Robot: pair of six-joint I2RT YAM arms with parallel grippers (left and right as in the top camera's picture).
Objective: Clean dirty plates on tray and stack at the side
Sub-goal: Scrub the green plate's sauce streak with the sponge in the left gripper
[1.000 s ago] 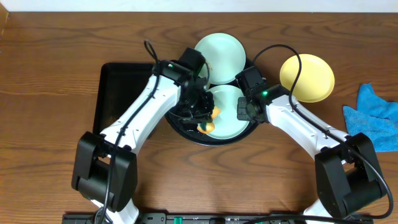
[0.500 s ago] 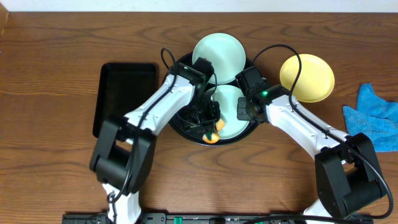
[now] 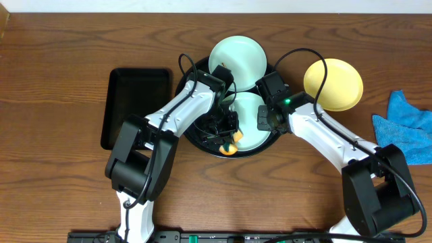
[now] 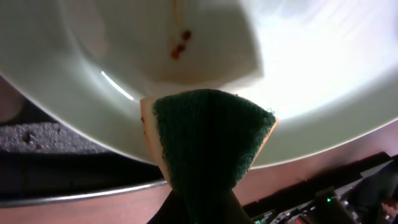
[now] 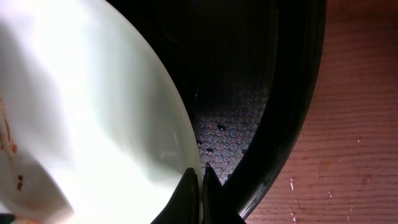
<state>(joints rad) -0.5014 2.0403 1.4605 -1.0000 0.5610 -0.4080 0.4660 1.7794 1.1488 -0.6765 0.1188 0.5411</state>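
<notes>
Now left arm has swung in over large round black tray (image 3: 260, 151). Left jaws are clenched on green & orange sponge (image 4: 208, 137), at edge of smeared pale mint-blue plate (image 3: 248, 135) inside tray. Right jaws pinch its rim. Scrubbing looks underway, w/ nothing stacked yet.

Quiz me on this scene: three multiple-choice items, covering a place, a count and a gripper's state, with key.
1. Relative to the round tray, the yellow plate lies: A inside; B left of it; C right of it.
2. How many mint plates show? A one; B two; C three.
3. The left gripper is: A shut on a sponge; B open, empty; C shut on a plate.
Key: 1C, it rests on the table beside the tray; 2B, one inside the tray, one over its far rim; 3A, the left wrist view shows the sponge gripped.
</notes>
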